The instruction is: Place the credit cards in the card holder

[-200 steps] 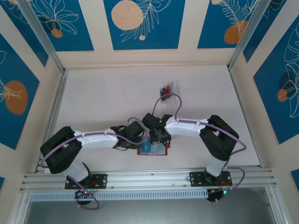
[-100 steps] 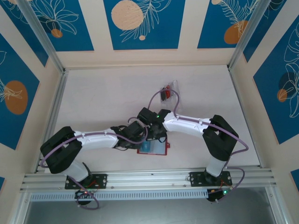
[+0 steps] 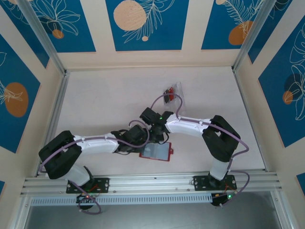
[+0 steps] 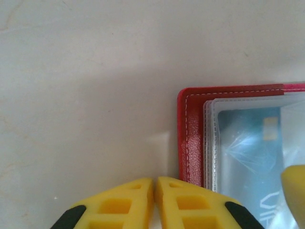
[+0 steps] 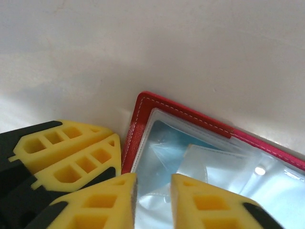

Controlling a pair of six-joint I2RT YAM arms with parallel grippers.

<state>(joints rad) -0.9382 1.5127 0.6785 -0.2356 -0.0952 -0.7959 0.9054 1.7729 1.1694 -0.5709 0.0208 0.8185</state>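
Red card holder (image 5: 209, 152) (open), beneath right gripper (image 5: 153, 183)

Pale cream table (image 3: 105, 105), metal rail (image 3: 152, 180) along its near edge, enclosed by cream walls (image 3: 147, 58) bearing blue, orange-spotted leaf-patterned panels (image 3: 164, 28).

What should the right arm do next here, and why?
Probably lift the right gripper clear and head for the clear tray, where more cards seem to lie. Its jaws stand apart on nothing, and a blue card already lies in a sleeve of the card holder, with the shut left gripper at its corner.
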